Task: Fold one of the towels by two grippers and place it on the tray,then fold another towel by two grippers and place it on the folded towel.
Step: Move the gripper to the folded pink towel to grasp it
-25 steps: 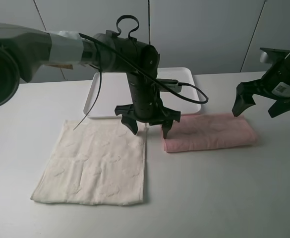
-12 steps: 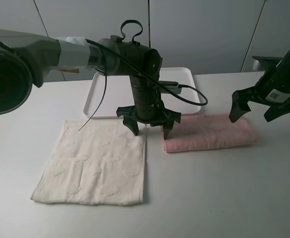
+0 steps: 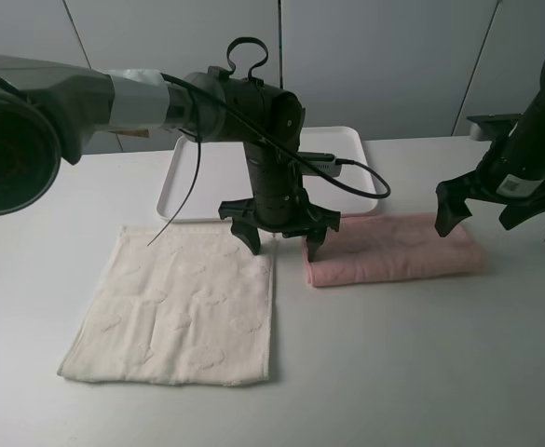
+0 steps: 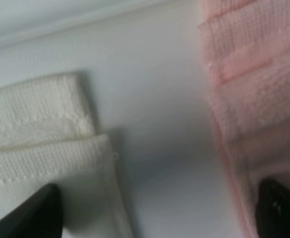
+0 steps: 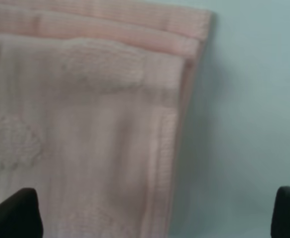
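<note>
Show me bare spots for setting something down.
The white table is bare in front of the folded pale pink terry towel, right of the flat cream terry towel. The white plastic tray shows bare floor too. Crowded: the gap between the towels under the open left gripper; the pink towel's right end under the open right gripper.

The left arm [image 3: 142, 93] reaches in from the left of the high view with its grey-taped forearm about level. Its black wrist is turned straight down, so the left gripper [image 3: 281, 240] points downward with its 2 fingers spread wide apart. The right arm [image 3: 542, 102] slants down from the right edge, and the right gripper [image 3: 482, 216] hangs at its end, its 2 fingers likewise splayed wide, tips down, with nothing between them.
</note>
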### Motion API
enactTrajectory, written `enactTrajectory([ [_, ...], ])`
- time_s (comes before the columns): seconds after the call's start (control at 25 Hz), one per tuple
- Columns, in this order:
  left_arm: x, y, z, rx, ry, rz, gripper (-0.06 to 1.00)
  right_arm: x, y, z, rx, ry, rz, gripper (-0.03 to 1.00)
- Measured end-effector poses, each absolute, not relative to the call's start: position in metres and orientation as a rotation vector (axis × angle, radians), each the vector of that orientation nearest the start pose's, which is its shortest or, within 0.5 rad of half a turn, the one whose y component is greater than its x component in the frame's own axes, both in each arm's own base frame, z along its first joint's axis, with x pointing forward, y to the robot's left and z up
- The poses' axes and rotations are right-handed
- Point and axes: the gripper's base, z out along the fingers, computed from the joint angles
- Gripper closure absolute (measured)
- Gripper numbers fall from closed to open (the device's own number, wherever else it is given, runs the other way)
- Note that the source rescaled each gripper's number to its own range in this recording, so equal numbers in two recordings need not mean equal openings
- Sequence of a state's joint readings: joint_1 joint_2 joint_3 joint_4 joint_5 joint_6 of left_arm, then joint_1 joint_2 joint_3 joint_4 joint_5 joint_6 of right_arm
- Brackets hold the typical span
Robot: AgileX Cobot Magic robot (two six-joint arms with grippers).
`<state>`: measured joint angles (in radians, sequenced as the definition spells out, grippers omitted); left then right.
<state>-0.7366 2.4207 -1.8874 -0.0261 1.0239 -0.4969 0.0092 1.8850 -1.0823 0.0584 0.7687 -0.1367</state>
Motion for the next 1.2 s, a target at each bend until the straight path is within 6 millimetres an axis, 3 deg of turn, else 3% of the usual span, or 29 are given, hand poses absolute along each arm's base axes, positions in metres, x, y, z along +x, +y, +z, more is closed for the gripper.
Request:
enactTrajectory([
  [0.52, 0.356, -0.324, 0.102, 0.355, 3.057, -0.099, -0.06, 0.349, 0.002, 0.115, -0.165, 3.12, -0.018, -0.03],
  [1.2, 0.356, -0.323, 0.102, 0.371, 3.056, -0.068, -0.06, 0.352, -0.011, 0.114, -0.081, 3.098, -0.04, -0.03],
])
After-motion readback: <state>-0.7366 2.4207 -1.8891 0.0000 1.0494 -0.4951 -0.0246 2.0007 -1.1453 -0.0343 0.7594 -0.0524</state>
